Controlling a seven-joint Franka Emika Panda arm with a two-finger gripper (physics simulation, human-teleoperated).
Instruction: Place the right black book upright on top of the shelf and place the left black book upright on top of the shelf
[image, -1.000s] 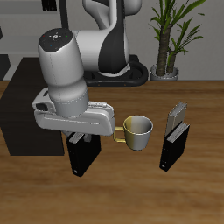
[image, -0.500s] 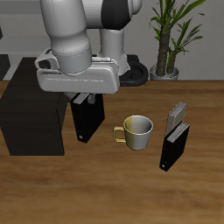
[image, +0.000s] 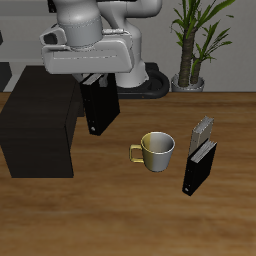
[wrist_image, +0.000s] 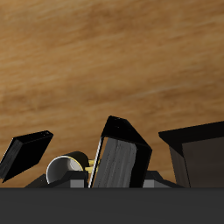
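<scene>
Black-covered right black book (image: 100, 108) hangs clamped between the closed jaws.

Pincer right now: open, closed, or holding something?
Pincer: closed on the right black book, held in the air beside the shelf, not yet on its top.

Right black book (image: 101, 107): in the air above the table (image: 130, 215), upright, just beside the shelf (image: 38, 125) on its mug-ward side. Mug (image: 155, 151): on the table between the shelf and the left black book (image: 198, 167), apart from both. Left black book: upright on the table, smaller book (image: 202, 131) close behind it; plant (image: 195, 40) past the back edge.
</scene>
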